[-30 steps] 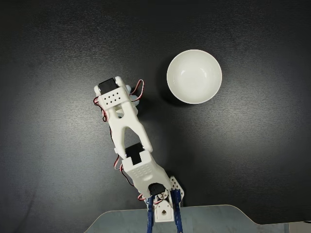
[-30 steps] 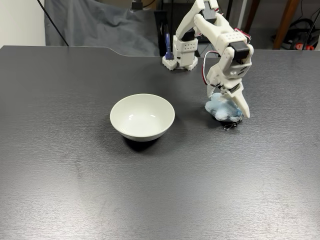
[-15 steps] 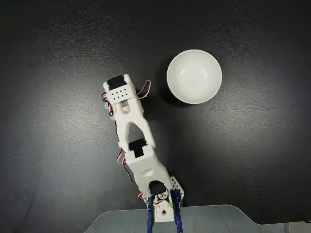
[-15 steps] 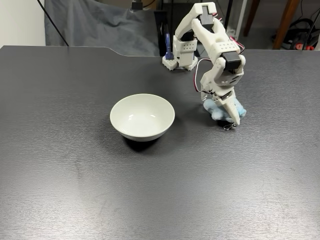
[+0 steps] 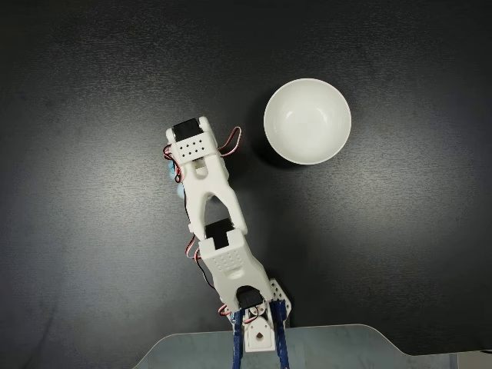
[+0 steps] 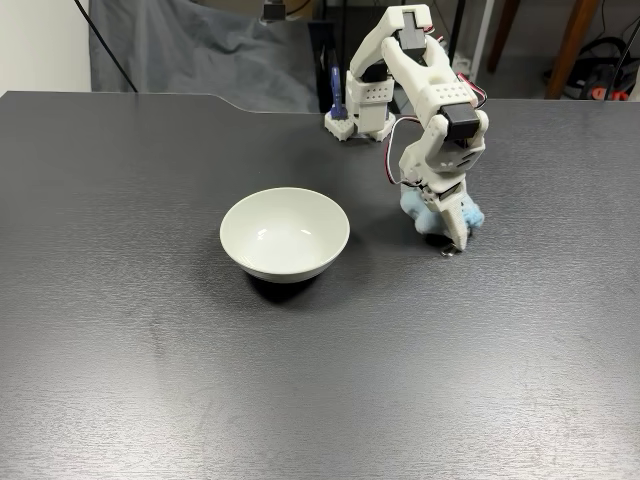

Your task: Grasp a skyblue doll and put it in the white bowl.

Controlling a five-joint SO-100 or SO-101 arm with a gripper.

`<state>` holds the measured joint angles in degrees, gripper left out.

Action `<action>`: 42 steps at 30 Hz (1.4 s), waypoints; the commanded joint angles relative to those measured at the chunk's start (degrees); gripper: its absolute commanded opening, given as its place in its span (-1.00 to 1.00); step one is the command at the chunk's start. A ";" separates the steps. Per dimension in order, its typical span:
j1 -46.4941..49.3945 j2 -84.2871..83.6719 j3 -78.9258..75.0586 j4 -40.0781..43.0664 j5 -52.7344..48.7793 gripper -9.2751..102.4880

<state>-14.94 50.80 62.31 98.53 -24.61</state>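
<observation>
The grasp is just starting: the gripper is still open around the skyblue doll, low on the table to the right of the white bowl in the side fixed view. Next it must close, lift and swing left over the rim. Since a moment ago the fingers have stayed open, not yet squeezing the doll.

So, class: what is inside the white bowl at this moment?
The white bowl shows a bare, smooth inside in both fixed views. The skyblue doll sits apart at the pincer, mostly covered by the arm.
</observation>
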 commanded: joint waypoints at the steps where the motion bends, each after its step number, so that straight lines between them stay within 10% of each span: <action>1: 0.62 1.67 -2.55 2.81 0.18 -0.28; 8: 0.62 0.97 -1.93 2.81 0.70 -0.88; 42: 7.65 36.91 -3.16 2.81 0.18 -0.86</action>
<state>-13.54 80.95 60.91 98.53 -24.35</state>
